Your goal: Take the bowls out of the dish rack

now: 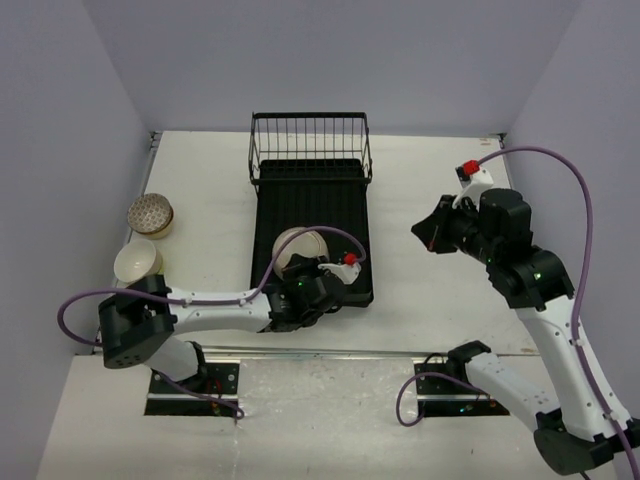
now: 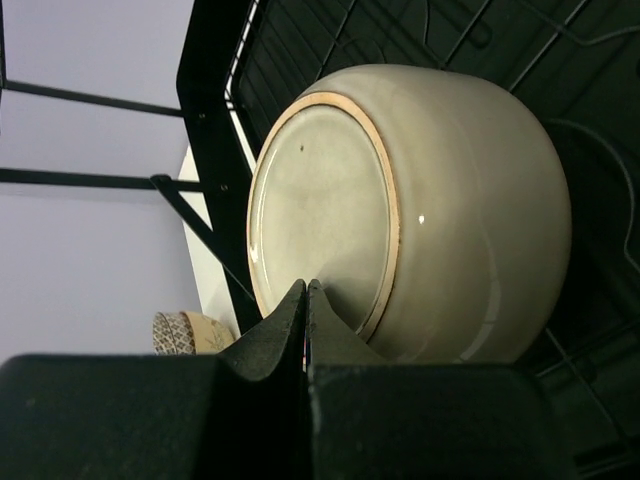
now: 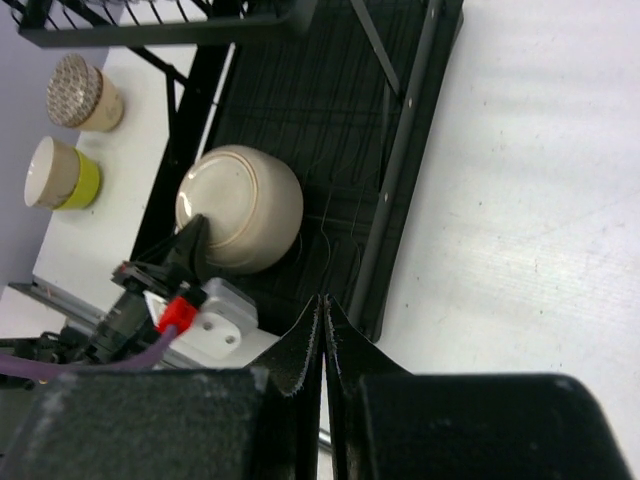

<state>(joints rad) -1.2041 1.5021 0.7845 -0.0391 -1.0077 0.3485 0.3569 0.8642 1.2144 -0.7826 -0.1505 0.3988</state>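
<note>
Left wrist view shows the bowl [image 2: 470, 200], mid-frame in the rack [image 2: 215, 150], foot facing the closed left jaws just below.

White table [image 1: 440, 180]; dish rack [image 1: 300, 200] at centre; patterned bowl [image 1: 151, 214], lime-yellow bowl [image 1: 137, 262] side by side near left edge.

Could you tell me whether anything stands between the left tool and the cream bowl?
Nothing visible does: the left tool, shut, sits right at the base of the cream bowl in the dish rack.

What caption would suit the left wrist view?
Shut left gripper facing the base of a cream bowl in the dish rack.
</note>
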